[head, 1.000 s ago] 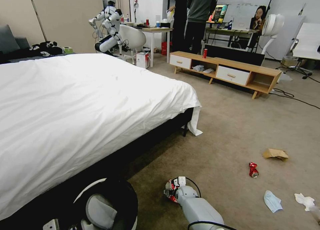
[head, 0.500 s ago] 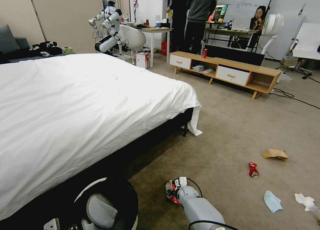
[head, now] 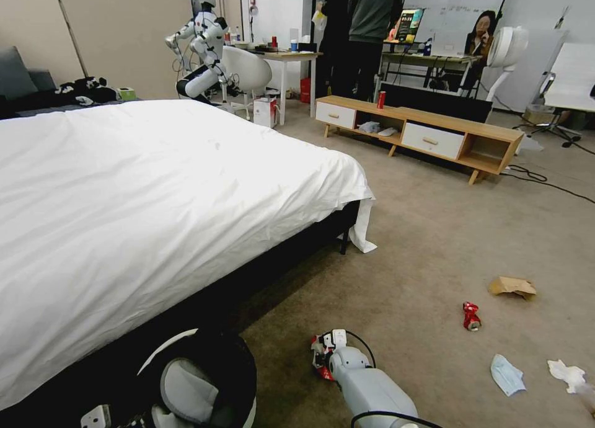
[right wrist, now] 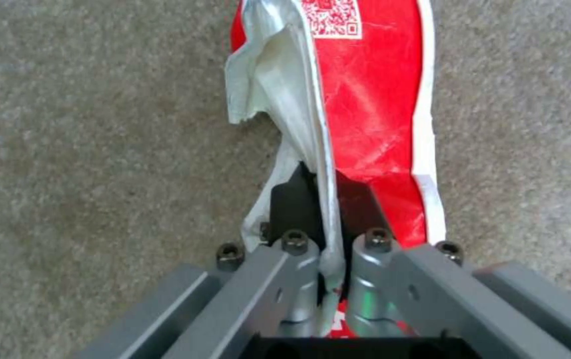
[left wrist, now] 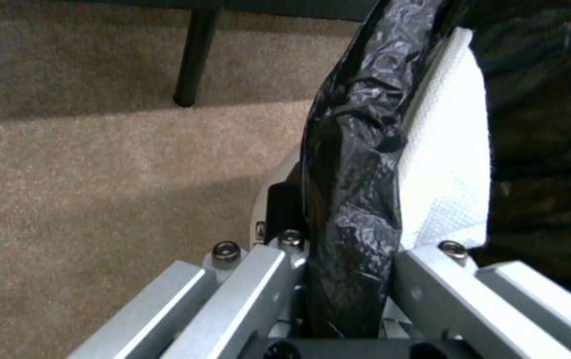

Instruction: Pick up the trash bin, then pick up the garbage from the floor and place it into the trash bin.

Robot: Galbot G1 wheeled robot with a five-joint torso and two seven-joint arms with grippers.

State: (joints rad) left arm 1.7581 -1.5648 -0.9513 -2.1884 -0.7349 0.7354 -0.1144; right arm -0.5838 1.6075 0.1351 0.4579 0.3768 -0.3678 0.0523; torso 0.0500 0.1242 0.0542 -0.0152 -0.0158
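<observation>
The trash bin [head: 162,352], white with a black bag liner and grey curved parts inside, hangs at the lower left beside the bed. My left gripper [left wrist: 339,234] is shut on its bag-covered rim [left wrist: 358,149]. My right gripper [head: 322,353] is low over the carpet, to the right of the bin, shut on a red-white wrapper [right wrist: 372,99]. More garbage lies on the floor to the right: a crushed red can [head: 471,315], a crumpled brown paper bag [head: 512,286], a blue face mask [head: 507,374] and a white tissue [head: 565,373].
A white-sheeted bed [head: 155,198] fills the left; its black leg [head: 344,239] stands near the corner. A low wooden cabinet [head: 421,133] with an upright red can [head: 380,99] stands at the back. Cables [head: 545,180] run across the carpet at far right.
My right gripper has stayed in about the same place with the wrapper in it. The bin and the litter on the floor have stayed put.
</observation>
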